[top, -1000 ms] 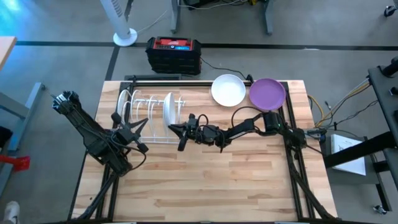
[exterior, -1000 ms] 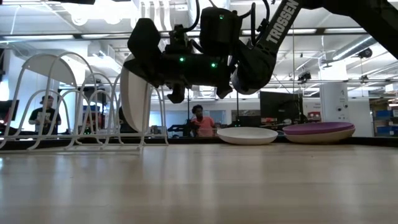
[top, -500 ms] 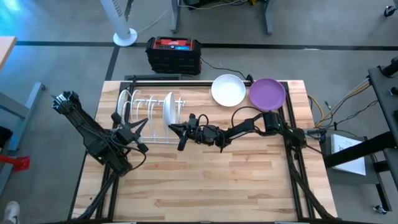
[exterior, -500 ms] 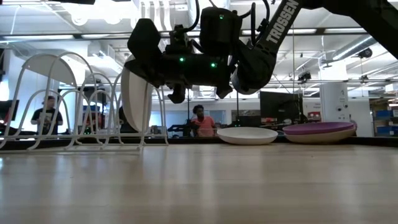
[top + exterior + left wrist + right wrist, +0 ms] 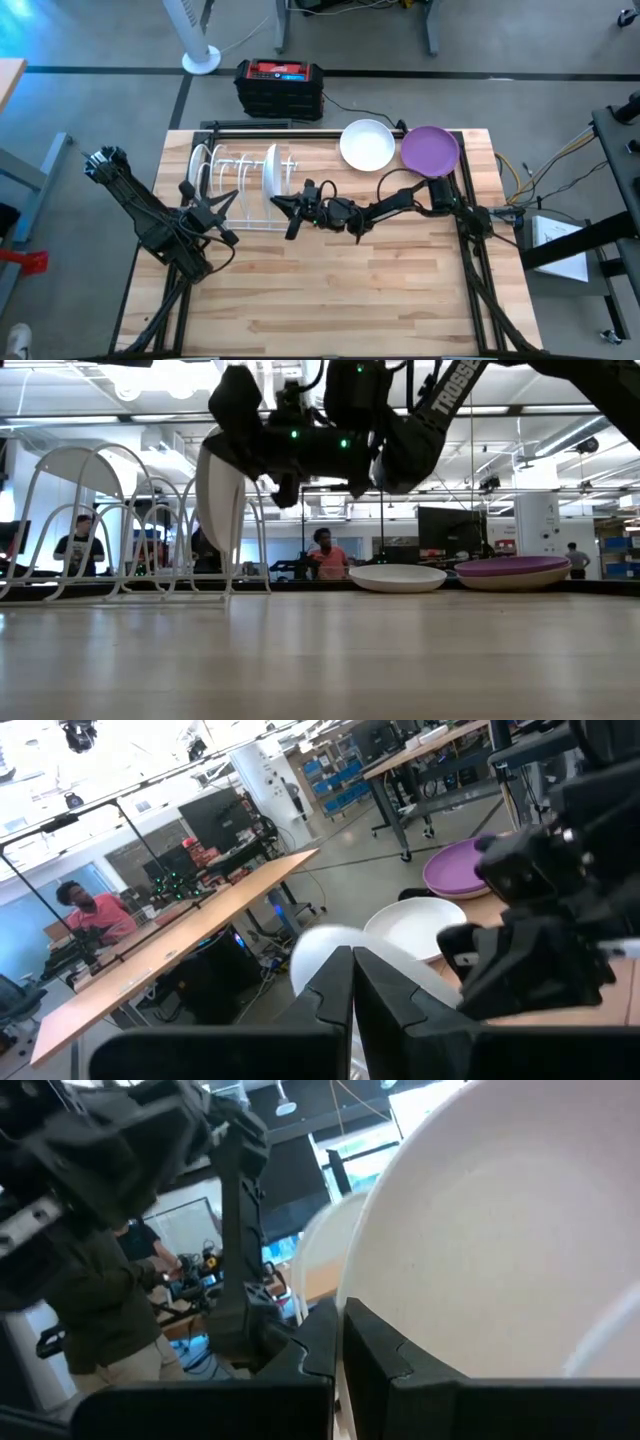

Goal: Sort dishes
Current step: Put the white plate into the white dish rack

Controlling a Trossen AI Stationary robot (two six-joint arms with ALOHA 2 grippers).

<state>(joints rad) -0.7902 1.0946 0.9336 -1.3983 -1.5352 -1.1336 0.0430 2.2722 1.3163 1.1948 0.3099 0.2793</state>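
the right gripper [image 5: 287, 213] is reaching across the middle of the table toward the white wire dish rack [image 5: 240, 180], which is standing on the far left part of the wooden table [image 5: 330, 290]. a white plate [image 5: 270, 175] is standing upright on its edge in the rack, at the end nearest to this gripper. in the low view the gripper [image 5: 235, 435] is hanging above the table and its dark fingers are lying against the upper rim of the same plate [image 5: 222, 510]. in the right wrist view the two fingers are looking nearly closed, with only a thin gap between them, and the pale inside of the plate [image 5: 500, 1250] is filling the space just behind them. i cannot tell if they are really pinching the plate or only touching it.

the left gripper [image 5: 222, 222] is waiting at the near side of the rack, close to its left half. in the left wrist view its fingers are pressed together and are holding nothing.

three more dishes are lying flat at the far edge of the table, well apart from the rack: a white bowl [image 5: 367, 145] and, just beside it on the right, a purple plate [image 5: 430, 150] stacked on a pale one. in the low view the white bowl [image 5: 397, 577] and the purple plate [image 5: 513, 572] are sitting side by side.
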